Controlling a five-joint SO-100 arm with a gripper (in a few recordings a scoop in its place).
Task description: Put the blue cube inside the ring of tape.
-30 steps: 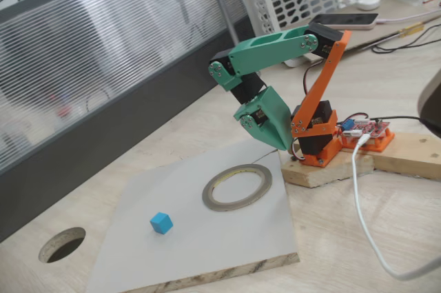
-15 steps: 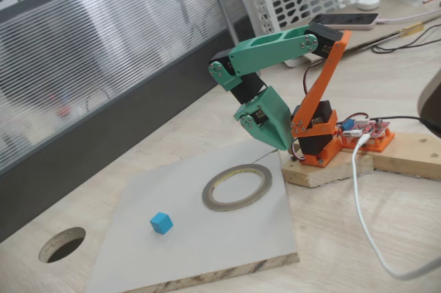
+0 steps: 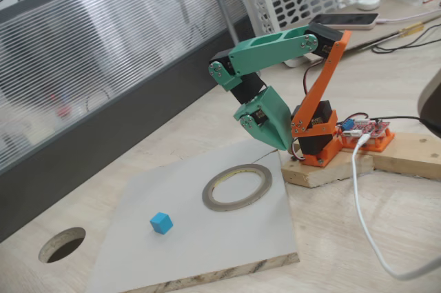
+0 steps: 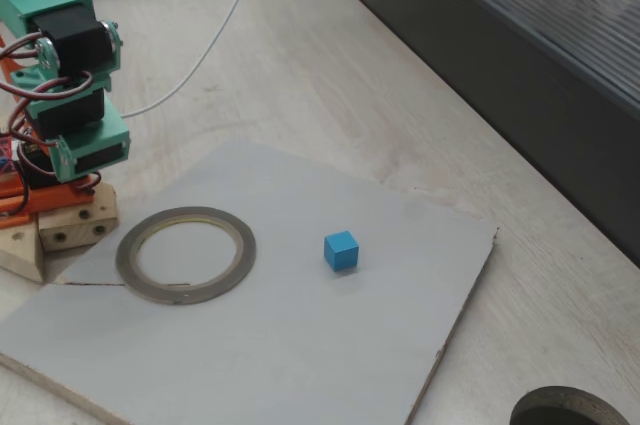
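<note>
blue cube [image 3: 160, 223] is sitting untouched on the grey board [image 4: 300, 365], well apart from the ring of tape [image 3: 237, 187]. nothing is changing; gripper [image 3: 275, 143] is staying folded, fingers pressed together; task unstarted.

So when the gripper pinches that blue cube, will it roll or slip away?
The blue cube sits flat on the grey board, so it probably slides, not rolls. It looks small, solid and light; an off-centre pinch might twist it.
</note>
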